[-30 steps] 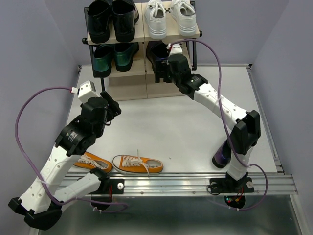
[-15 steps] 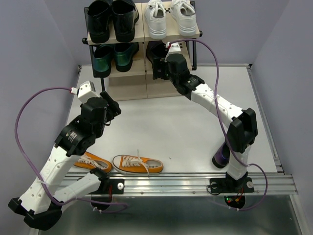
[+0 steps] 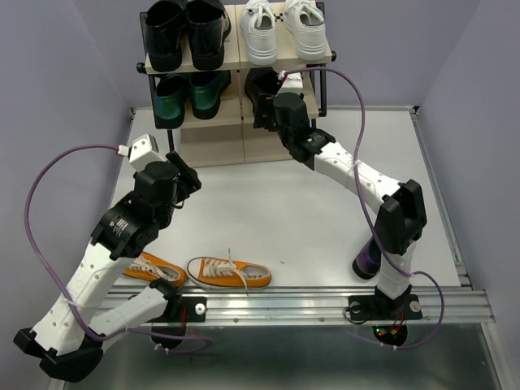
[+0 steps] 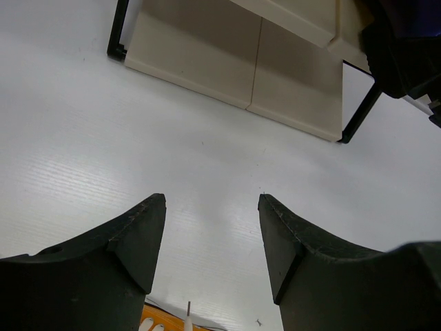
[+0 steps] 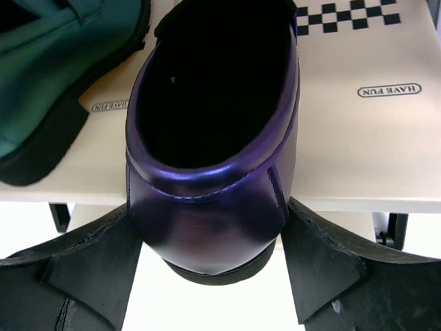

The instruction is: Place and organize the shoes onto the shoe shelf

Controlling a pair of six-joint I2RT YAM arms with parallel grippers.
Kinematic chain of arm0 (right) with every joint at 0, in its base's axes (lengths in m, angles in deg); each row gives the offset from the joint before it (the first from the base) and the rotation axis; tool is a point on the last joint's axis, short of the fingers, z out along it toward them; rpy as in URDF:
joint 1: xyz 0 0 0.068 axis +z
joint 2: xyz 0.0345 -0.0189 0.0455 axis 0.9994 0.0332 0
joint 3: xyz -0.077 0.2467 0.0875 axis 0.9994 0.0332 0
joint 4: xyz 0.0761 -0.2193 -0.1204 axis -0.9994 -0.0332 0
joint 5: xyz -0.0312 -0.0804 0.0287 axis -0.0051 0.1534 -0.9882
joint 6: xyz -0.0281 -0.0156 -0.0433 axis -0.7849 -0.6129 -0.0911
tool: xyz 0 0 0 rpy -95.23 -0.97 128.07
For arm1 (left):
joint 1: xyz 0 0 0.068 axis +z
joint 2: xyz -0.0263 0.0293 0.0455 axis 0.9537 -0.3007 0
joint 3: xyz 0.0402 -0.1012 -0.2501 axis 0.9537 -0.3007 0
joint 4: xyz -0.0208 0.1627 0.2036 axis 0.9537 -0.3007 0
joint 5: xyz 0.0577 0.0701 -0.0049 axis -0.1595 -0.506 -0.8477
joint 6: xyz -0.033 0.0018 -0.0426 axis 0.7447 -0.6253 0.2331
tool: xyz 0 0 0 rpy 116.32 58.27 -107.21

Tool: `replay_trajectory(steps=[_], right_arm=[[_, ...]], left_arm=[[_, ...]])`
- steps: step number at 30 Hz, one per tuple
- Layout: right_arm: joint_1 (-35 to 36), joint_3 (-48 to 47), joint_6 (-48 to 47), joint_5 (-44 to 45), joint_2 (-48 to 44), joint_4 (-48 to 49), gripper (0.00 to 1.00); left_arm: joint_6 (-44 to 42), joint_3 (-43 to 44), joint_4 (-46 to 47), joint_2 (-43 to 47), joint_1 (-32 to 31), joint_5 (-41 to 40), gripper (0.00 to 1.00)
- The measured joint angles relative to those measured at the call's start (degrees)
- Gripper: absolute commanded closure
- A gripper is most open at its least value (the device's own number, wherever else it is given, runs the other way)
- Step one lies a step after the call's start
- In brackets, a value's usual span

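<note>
Glossy purple loafer [image 5: 213,186], round-heeled, sits pinched in right claw [image 5: 210,215].

glossy purple loafer [image 5: 210,172], matt beige shelf board [image 5: 358,138]

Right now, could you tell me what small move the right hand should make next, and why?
Probably ease the purple loafer further onto the middle board before releasing. The right hand grips its heel, which overhangs the board's front edge beside the green shoe.
</note>
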Motion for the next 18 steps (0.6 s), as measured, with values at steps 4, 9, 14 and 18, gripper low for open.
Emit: replay_trajectory(steps=[4, 9, 14, 18], right_arm=[[1.05, 1.01, 1.88, 3.87, 0.09, 2.62, 0.37], [2.25, 1.05, 2.05, 8.7, 1.44, 5.49, 0.35], [2.84, -0.09, 1.44, 11.74, 3.23, 7.69, 0.28], [2.86, -1.44, 0.55, 13.14, 4.96, 8.98, 0.15]], left_arm=[[-0.02, 0.0, -0.02, 0.0, 0.0, -0.02, 0.33], [-0.02, 0.0, -0.15, 0.13, 0.0, -0.13, 0.33], [0.0, 0.0, -0.63, 1.01, 0.0, -0.52, 0.33], [0.0, 0.0, -0.96, 1.4, 0.0, -0.9, 0.33]])
